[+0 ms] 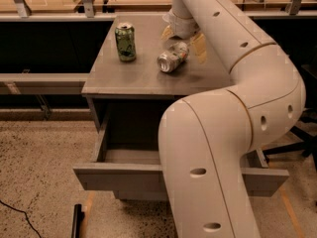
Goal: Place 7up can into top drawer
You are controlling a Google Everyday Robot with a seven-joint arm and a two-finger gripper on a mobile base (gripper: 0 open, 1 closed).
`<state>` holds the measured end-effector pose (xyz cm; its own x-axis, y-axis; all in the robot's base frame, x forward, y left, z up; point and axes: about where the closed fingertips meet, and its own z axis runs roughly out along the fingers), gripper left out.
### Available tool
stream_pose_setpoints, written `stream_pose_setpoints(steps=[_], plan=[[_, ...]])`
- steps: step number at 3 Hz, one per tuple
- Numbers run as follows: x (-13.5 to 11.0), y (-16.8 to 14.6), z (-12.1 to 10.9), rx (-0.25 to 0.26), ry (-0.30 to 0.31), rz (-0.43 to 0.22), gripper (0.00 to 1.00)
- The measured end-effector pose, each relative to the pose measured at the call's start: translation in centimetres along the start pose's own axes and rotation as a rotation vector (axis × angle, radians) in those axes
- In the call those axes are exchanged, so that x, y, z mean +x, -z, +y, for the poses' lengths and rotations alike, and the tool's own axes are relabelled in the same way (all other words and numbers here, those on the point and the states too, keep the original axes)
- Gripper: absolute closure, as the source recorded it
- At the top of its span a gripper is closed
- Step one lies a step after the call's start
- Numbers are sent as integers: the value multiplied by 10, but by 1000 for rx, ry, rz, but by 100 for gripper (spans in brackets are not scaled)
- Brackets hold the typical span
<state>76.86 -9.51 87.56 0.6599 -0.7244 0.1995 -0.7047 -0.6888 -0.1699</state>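
Note:
The 7up can [173, 58] lies on its side on the grey cabinet top [119, 78], silver-grey with its end facing the front left. My gripper [183, 39] hangs just above and behind the can, open, with one yellowish finger [167, 32] to the can's left rear and the other to its right. The fingers are not closed on the can. The top drawer [119, 176] is pulled out below the cabinet top. Its inside shows on the left, and my arm hides its right half.
A dark green can [125, 42] stands upright on the cabinet top to the left of the 7up can. My big white arm [223, 148] fills the right foreground. A wooden shelf runs behind the cabinet, and the floor is speckled.

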Motion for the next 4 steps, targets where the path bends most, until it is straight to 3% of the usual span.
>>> stream_pose_setpoints(steps=[3, 4], plan=[[-5, -17, -14, 29, 4, -59, 85], [4, 2, 17, 115, -149, -177, 100]])
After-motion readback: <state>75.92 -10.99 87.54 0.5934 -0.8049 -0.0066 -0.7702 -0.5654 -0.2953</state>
